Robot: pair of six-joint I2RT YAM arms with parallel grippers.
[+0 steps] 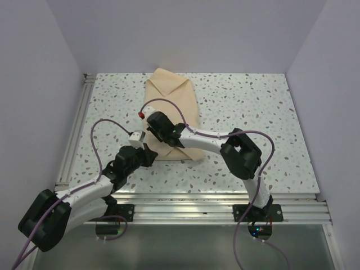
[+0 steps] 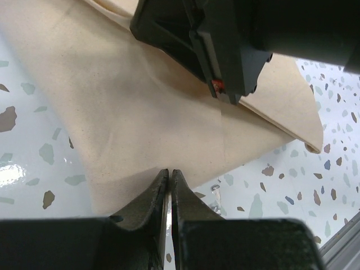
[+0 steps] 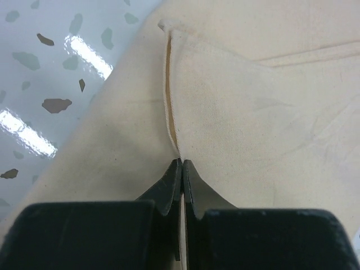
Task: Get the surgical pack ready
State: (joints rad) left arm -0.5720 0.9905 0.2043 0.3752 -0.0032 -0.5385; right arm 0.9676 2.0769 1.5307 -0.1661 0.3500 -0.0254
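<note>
The surgical pack shows as a beige-tan wrap sheet (image 1: 175,93), folded into a bundle at the middle-back of the speckled table. My left gripper (image 1: 151,154) is at the bundle's near-left corner. In the left wrist view its jaws (image 2: 170,172) are shut, tips pinching the wrap's (image 2: 140,112) near edge. My right gripper (image 1: 167,136) sits on the bundle's left part. In the right wrist view its jaws (image 3: 183,162) are shut on the edge of a folded flap of the wrap (image 3: 253,112). Whatever lies inside the bundle is hidden.
The right arm's black wrist housing (image 2: 225,39) hangs just above and beyond my left fingers. Aluminium rails run along the table's near edge (image 1: 185,202) and left edge (image 1: 79,129). Pale walls close in the left, back and right sides.
</note>
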